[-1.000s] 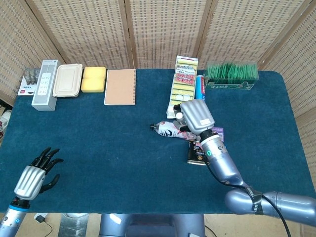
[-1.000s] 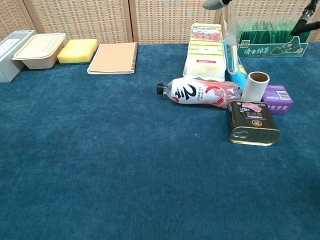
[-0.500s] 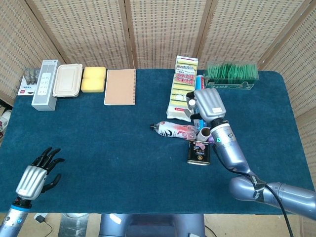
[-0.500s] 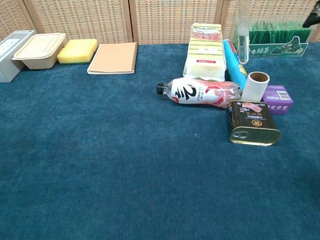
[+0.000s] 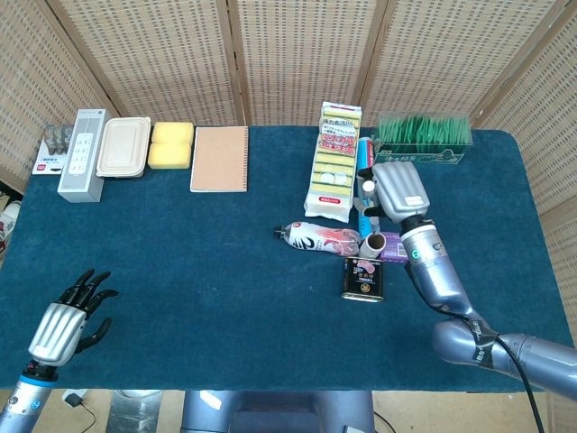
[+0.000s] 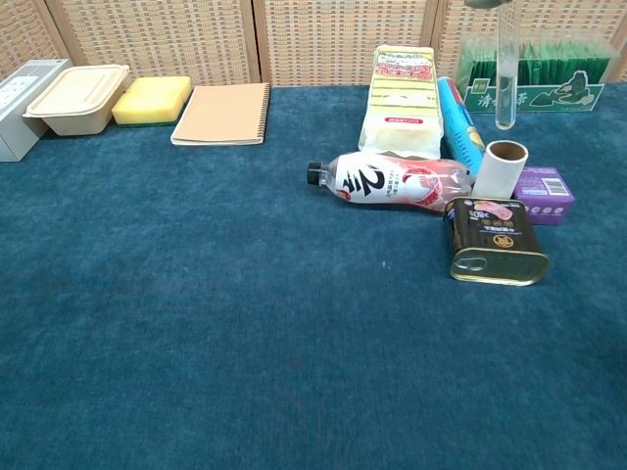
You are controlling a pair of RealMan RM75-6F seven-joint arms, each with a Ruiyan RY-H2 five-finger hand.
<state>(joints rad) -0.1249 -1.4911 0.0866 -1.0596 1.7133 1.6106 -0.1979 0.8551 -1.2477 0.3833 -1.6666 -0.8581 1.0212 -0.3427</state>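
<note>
My right hand (image 5: 399, 189) hovers above the cluster of goods at the table's right. It holds a clear glass tube (image 6: 505, 69) that hangs upright in the chest view, above a white roll (image 6: 505, 166). Below lie a pink-labelled bottle (image 5: 315, 237) on its side, a gold tin can (image 5: 362, 280), a purple box (image 6: 544, 183) and a blue tube (image 6: 458, 127). My left hand (image 5: 68, 320) is at the near left table edge, fingers spread, holding nothing.
Along the far edge stand a green box (image 5: 424, 137), a yellow-white package (image 5: 335, 162), a tan notebook (image 5: 219, 159), a yellow sponge (image 5: 171, 144), a beige lidded container (image 5: 123, 146) and a grey remote box (image 5: 82, 153). Blue cloth covers the table (image 5: 180, 262).
My right hand has carried the clear tube rightward and toward the back, from over the bottle to over the white roll. The left hand has stayed put.
</note>
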